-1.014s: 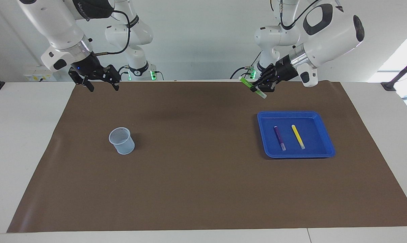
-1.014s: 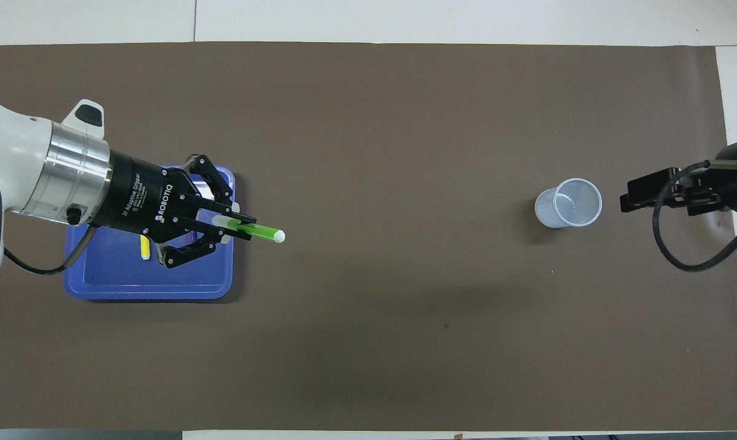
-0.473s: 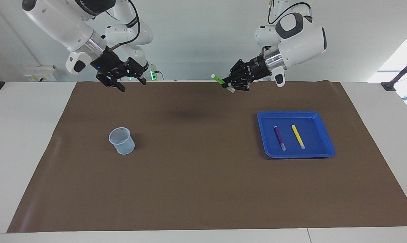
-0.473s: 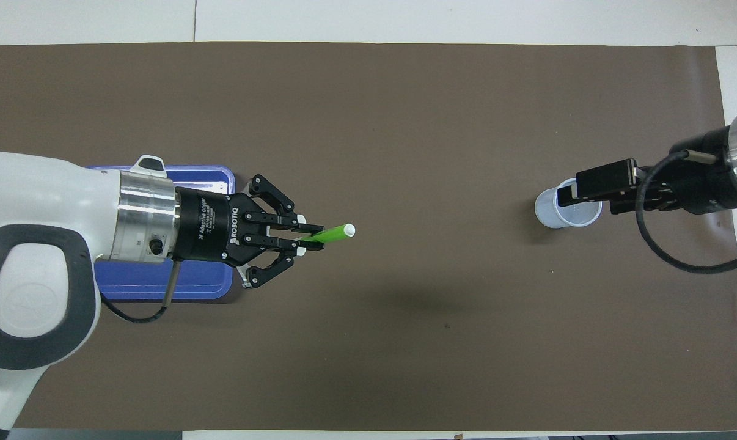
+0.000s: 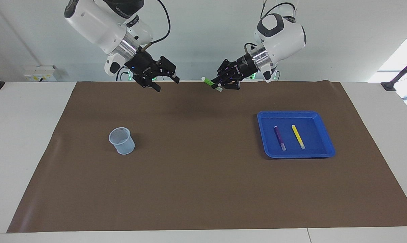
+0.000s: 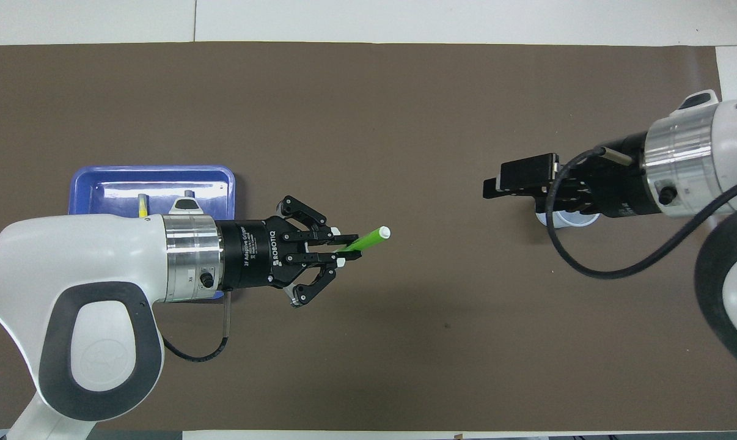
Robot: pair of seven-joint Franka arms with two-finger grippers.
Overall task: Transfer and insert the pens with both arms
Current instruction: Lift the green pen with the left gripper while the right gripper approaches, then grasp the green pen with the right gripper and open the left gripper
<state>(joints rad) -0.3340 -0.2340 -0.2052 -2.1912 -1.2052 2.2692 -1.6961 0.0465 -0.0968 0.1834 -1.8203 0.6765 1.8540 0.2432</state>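
**Two claws raised over the brown mat, green pen in one**

Two large white arms lean in over the tabletop (image 5: 28, 141), which is covered by a brown mat (image 5: 203, 189). The left claw (image 5: 217, 85) is clamped on the green pen (image 5: 209, 81), its fingertips pressed together around the barrel while the outer links splay to the sides. It hangs above the middle of the mat, and the pen's pale end points toward the right arm's end of the tabletop; in the overhead view the same green pen (image 6: 367, 239) sticks out from the left claw (image 6: 344, 247) with its whitish tip leading.

The right claw (image 5: 166, 82) is up in the air too, its two fingers spread wide with nothing between them. Seen from overhead, the right claw (image 6: 494, 183) covers part of the clear plastic cup (image 6: 569, 219); the facing view shows the cup (image 5: 121, 140) standing upright on the mat well below it, untouched.

A blue tray (image 5: 325, 152) sits toward the left arm's end. The purple pen (image 5: 279, 137) and the yellow pen (image 5: 298, 136) lie side by side in it, apart from each other, pale ends pointing away from the robots.
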